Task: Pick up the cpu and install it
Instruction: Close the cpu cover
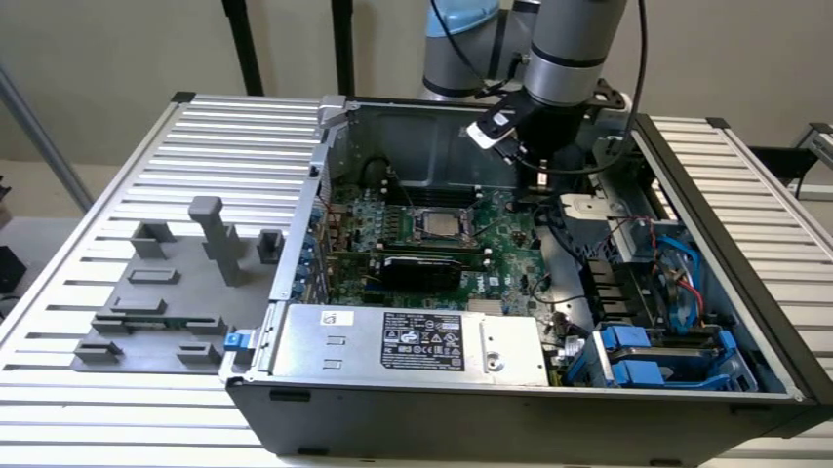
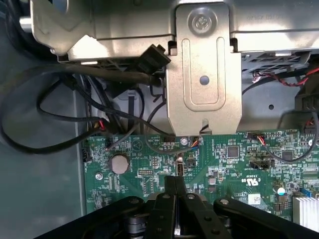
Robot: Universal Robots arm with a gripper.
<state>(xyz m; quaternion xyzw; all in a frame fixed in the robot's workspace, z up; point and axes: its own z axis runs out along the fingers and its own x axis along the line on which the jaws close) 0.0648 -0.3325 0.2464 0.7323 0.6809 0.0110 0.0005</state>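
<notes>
Exterior view: the cpu [image 1: 439, 226] lies flat in the middle of the green motherboard [image 1: 508, 234] inside the open case [image 1: 521, 409]; wrist view: the claw [image 2: 175, 183] is pinched shut over the board, well apart from the cpu.

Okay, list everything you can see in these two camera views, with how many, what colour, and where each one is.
table: one, light grey, slatted, under everything
computer case: one, dark grey, open, on the table
tray: one, grey with upright blocks, on the table at the exterior view's left of the case
motherboard: one, green, on the case floor
cpu: one, silvery, in the socket mid-board
power supply: one, silver with a black label, along the case's near wall
cables: several, black, beside the board
robot arm: one, grey and blue, reaching into the case
claw: one, black, shut, over the motherboard
</notes>
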